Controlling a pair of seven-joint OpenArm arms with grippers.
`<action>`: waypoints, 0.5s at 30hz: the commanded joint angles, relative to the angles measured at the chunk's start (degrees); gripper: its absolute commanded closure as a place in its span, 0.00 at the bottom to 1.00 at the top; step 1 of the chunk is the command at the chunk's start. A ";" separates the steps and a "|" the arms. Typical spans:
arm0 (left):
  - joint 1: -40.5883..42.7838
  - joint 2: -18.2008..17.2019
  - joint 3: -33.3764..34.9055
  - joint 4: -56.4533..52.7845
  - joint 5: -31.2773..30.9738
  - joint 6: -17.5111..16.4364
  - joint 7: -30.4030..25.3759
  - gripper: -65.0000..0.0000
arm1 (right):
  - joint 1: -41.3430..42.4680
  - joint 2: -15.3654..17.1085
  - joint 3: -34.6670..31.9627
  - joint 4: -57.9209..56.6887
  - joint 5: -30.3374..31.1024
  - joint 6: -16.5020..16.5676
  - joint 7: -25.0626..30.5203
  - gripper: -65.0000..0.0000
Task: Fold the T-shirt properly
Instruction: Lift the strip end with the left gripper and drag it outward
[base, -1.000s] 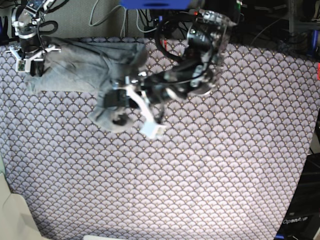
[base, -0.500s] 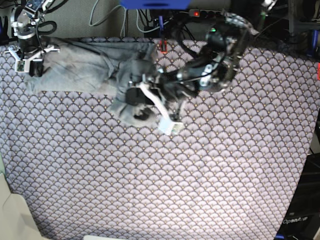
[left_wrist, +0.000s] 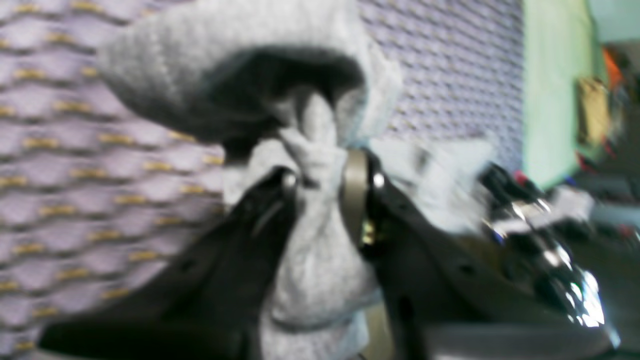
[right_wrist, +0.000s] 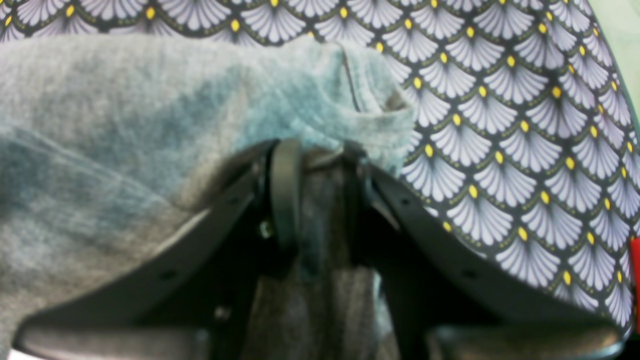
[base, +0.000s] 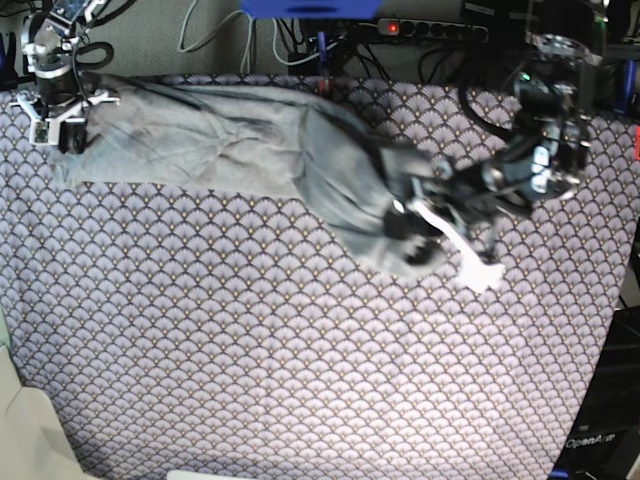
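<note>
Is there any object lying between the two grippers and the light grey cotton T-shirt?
No. The left gripper and right gripper are both shut directly on the light grey cotton T-shirt; only patterned cloth surrounds it.

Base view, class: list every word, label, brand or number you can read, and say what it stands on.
"OpenArm": white letters on the dark robot base at the lower right corner, partly cut off and small.
Nothing else is legible: the T-shirt is unprinted, and the patterned cloth carries no text.
</note>
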 joint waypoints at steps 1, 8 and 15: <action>-0.74 -0.62 -1.62 0.87 -1.38 -0.56 -0.97 1.00 | 0.07 0.83 0.34 0.87 0.47 0.56 1.08 0.76; -0.74 -0.71 -5.40 0.78 -1.38 -0.56 -0.80 1.00 | 1.30 0.83 0.34 1.05 0.47 0.56 1.08 0.76; -1.09 -2.03 -5.84 0.78 -1.20 -0.47 9.14 1.00 | 1.13 0.91 0.34 1.05 0.47 0.56 1.08 0.76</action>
